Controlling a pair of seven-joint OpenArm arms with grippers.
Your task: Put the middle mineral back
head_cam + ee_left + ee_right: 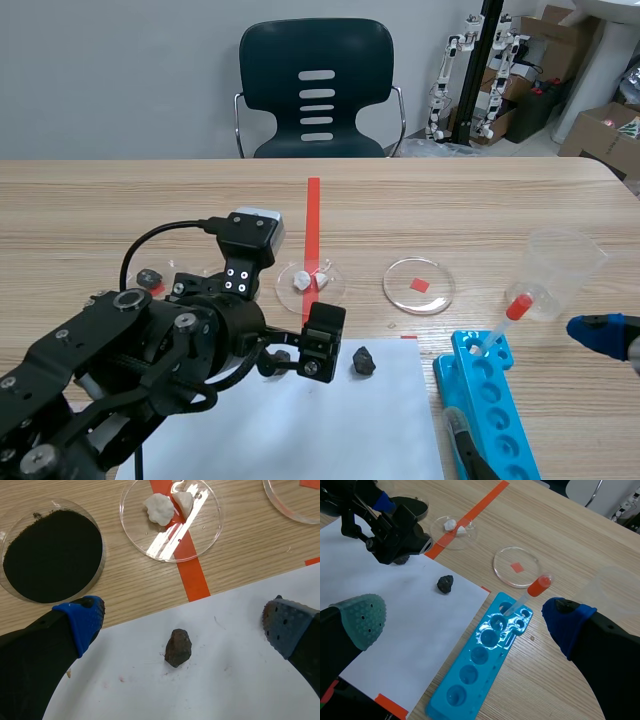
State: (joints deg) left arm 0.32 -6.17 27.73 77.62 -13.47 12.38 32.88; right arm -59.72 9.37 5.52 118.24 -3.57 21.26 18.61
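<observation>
white paper (240,680) | left gripper (182,622) spread wide over it | right gripper (465,617) wide too, blue rack (485,655) ahead | brown mineral (178,647) on paper between left fingers (82,622), untouched: clear in left wrist view, mostly hidden in scene view | black mineral (445,584) only in the other two views

I can read no text, brand, number or sign in any of my three views. The cardboard boxes (598,128) at the far right, beyond the worktop (500,200), show a small coloured patch on one face, but it is too small for me to make out any words.
</observation>
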